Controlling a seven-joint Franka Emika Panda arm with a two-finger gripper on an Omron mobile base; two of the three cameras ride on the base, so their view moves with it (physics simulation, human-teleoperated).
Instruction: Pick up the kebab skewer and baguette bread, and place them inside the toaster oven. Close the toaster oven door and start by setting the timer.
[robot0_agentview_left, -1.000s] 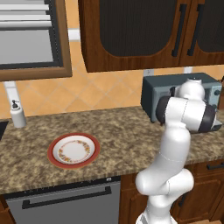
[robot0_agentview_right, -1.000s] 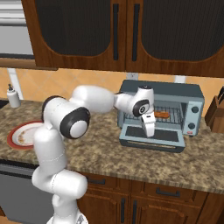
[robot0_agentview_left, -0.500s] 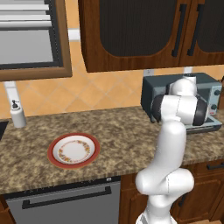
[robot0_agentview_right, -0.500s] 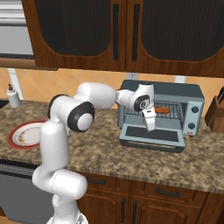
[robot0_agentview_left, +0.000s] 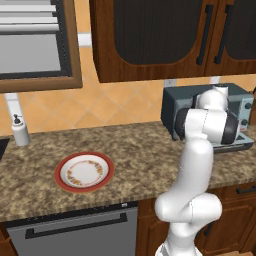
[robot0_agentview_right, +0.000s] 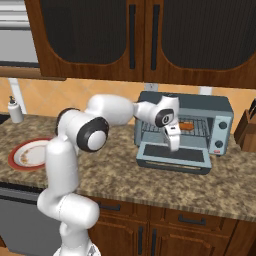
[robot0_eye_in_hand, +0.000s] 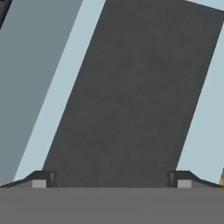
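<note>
— Grey-blue is what we notice first: the toaster oven (robot0_agentview_right: 186, 131) sits right of centre in the right base view, on the speckled granite counter (robot0_agentview_right: 150, 180), with its toaster oven door (robot0_agentview_right: 173, 156) folded down flat in front.

— Agreed. We see an orange-brown piece lying on the wire rack (robot0_agentview_right: 192, 129) inside; that looks like the baguette bread (robot0_agentview_right: 186, 127). We cannot make out the kebab skewer at this size.

— And the gripper (robot0_agentview_right: 173, 145)?

— It hangs just above the lowered door, pointing down. In the hand view its two fingertips (robot0_eye_in_hand: 40, 179) stand far apart at the bottom corners, so the jaws are spread wide with nothing between them. Beyond them we look straight onto the dark glass of the door in its pale frame.

— At the lower left of the left base view we have the red-rimmed plate (robot0_agentview_left: 84, 171) on the counter, bare. A white soap dispenser (robot0_agentview_left: 20, 131) stands at the left edge, by the wall.

— A wooden knife block (robot0_agentview_right: 247, 131) shows at the right edge of the right base view, beside the oven.
</note>
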